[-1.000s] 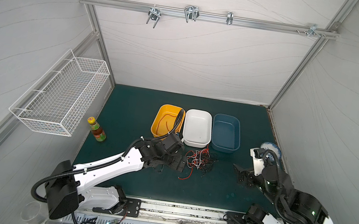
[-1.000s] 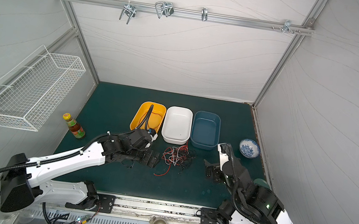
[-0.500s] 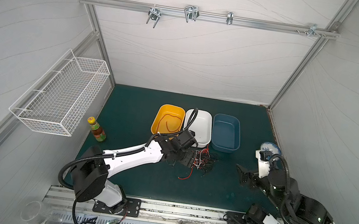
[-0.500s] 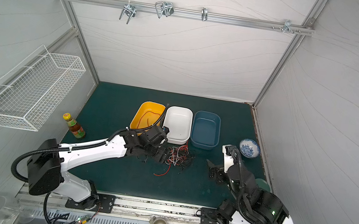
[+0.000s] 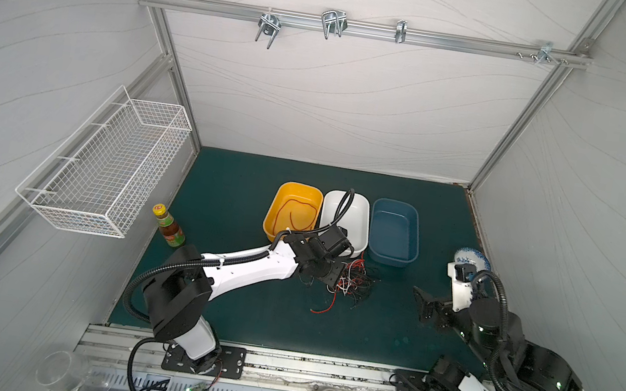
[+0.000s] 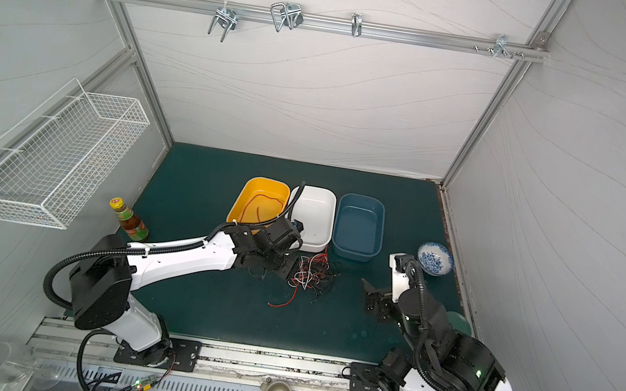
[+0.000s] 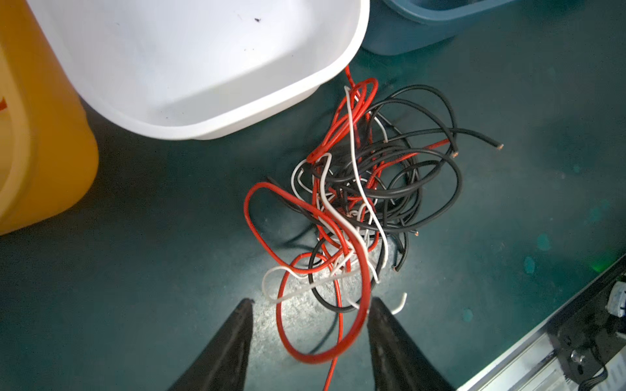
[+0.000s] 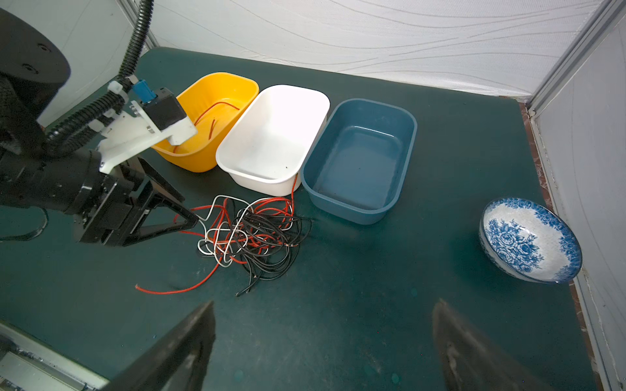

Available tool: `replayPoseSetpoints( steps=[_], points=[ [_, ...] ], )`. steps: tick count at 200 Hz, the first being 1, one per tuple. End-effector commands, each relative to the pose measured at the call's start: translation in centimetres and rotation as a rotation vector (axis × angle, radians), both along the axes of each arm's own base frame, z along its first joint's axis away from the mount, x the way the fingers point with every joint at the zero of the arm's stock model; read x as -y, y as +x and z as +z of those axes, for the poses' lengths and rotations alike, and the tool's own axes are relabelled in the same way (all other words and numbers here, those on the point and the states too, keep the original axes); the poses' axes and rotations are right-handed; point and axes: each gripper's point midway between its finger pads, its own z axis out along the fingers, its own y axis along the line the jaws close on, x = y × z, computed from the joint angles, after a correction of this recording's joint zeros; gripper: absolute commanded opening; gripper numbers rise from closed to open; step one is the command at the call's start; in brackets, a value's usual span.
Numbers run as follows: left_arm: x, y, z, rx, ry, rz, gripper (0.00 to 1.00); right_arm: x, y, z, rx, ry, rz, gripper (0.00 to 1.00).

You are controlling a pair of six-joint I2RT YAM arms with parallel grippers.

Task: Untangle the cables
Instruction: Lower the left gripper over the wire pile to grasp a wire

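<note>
The cables lie as a red, black and white tangle on the green mat, just in front of the white bin. One red end trails toward the table's front. My left gripper is at the tangle's left edge. In the left wrist view its jaws stand apart around a red loop of the cables, left gripper not clamped. A separate red cable lies in the yellow bin. My right gripper hangs open and empty, right of the tangle.
Yellow bin, white bin and blue bin stand in a row behind the tangle. A blue-patterned bowl sits at the right edge. A sauce bottle stands at the left, below a wire basket on the wall.
My left arm has swung right from beside the yellow bin to the tangle, and its jaws have narrowed around a red loop. The right arm has drifted slightly right, still open.
</note>
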Motion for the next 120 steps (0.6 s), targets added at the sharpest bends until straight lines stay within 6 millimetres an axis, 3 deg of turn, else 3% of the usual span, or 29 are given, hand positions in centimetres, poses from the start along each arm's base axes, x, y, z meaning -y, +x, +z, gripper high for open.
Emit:
replayPoseSetpoints(
  steps=[1,120],
  points=[
    [1.06,1.25,1.31,0.046,-0.017,0.0,0.52,0.2,0.02,0.17,0.012,0.012,-0.008,0.99],
    [0.94,1.47,0.64,0.041,0.014,0.002,0.28,0.28,-0.08,0.22,0.017,0.016,-0.005,0.99]
  ],
)
